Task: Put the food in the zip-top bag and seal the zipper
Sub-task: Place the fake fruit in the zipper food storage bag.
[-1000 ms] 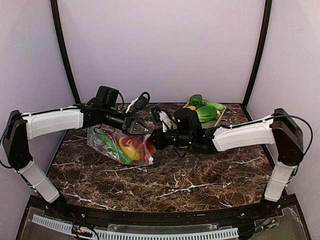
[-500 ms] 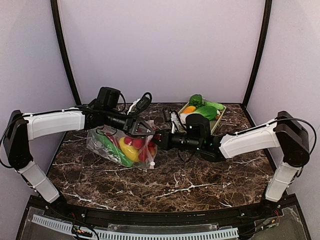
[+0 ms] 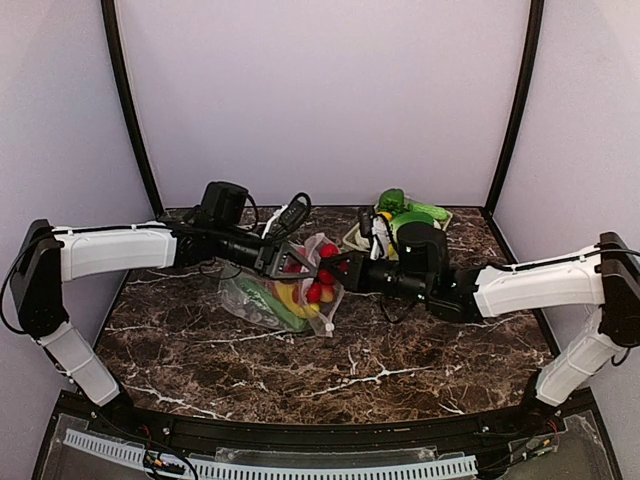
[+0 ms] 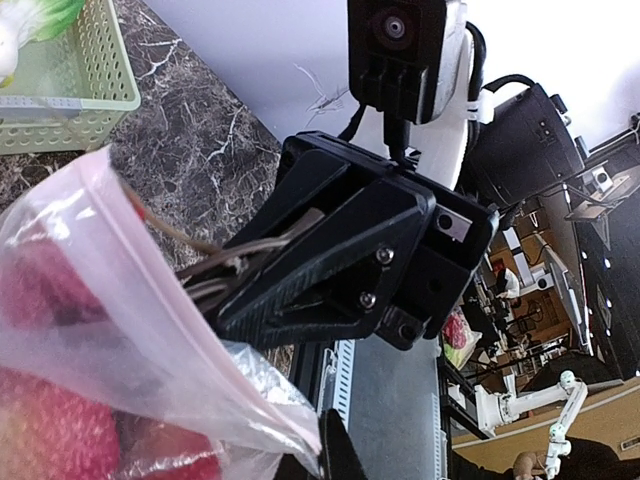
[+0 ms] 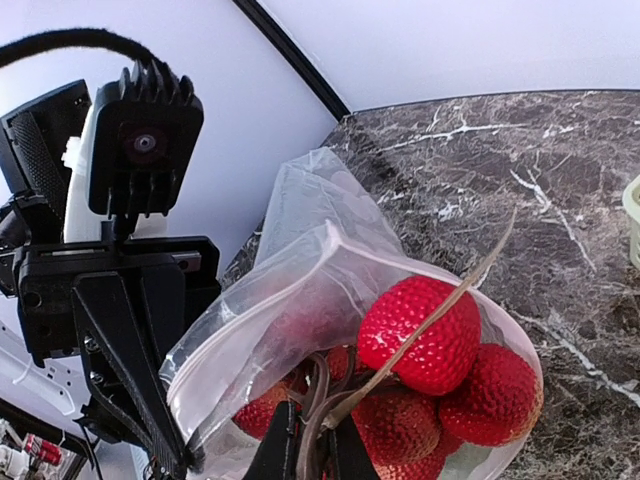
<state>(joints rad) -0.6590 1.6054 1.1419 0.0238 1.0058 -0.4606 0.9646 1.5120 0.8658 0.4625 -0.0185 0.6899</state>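
The clear zip-top bag (image 3: 262,298) hangs over the marble table, its mouth lifted toward the middle. My left gripper (image 3: 288,262) is shut on the bag's mouth edge, where the pinkish zipper (image 4: 150,270) runs. A red cluster (image 5: 425,335) of bumpy red balls on brown stems sits in the open mouth. My right gripper (image 5: 312,452) is shut on those stems; in the top view it (image 3: 338,268) faces the left gripper closely. Yellow and green food (image 3: 290,302) lies lower in the bag. The bag wall (image 5: 290,290) drapes over part of the cluster.
A pale green lattice basket (image 3: 440,235) with green and orange food (image 3: 408,220) stands at the back right, just behind my right wrist. Its corner (image 4: 80,90) also shows in the left wrist view. Purple walls close in the back and sides.
Both grippers have shifted right, toward the basket, carrying the bag's mouth and the red cluster with them. The bag's body has slid right across the table.
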